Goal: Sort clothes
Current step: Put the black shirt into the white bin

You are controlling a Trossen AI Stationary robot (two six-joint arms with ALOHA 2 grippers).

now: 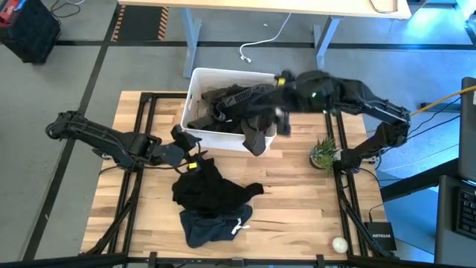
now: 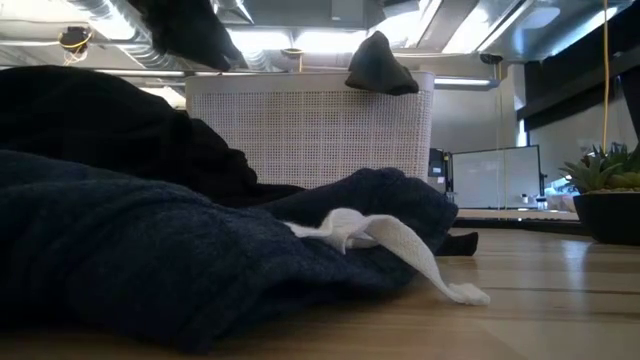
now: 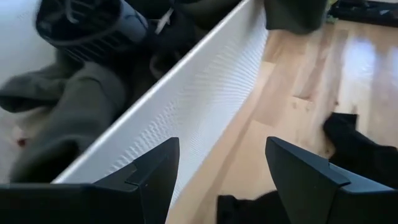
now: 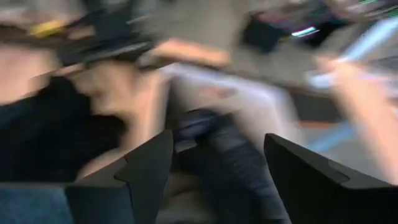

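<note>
A white bin (image 1: 195, 89) stands at the table's far middle and holds olive-brown and dark pieces (image 1: 223, 104). A dark olive piece (image 1: 254, 135) hangs over the bin's near rim; it also shows in the low view (image 2: 378, 65). A black garment (image 1: 208, 186) and navy shorts (image 1: 212, 225) with a white drawstring (image 2: 400, 245) lie on the table's near middle. My left gripper (image 1: 182, 141) is open and empty by the bin's near left corner, facing its wall (image 3: 205, 93). My right gripper (image 1: 281, 117) is open above the bin's near right part, over a dark piece (image 4: 214, 140).
A small potted plant (image 1: 323, 152) stands right of the bin. A white ball (image 1: 340, 243) and a dark box (image 1: 379, 238) lie at the near right corner. Bare wood shows at the table's near left (image 1: 134, 216) and right of the garments (image 1: 297, 201).
</note>
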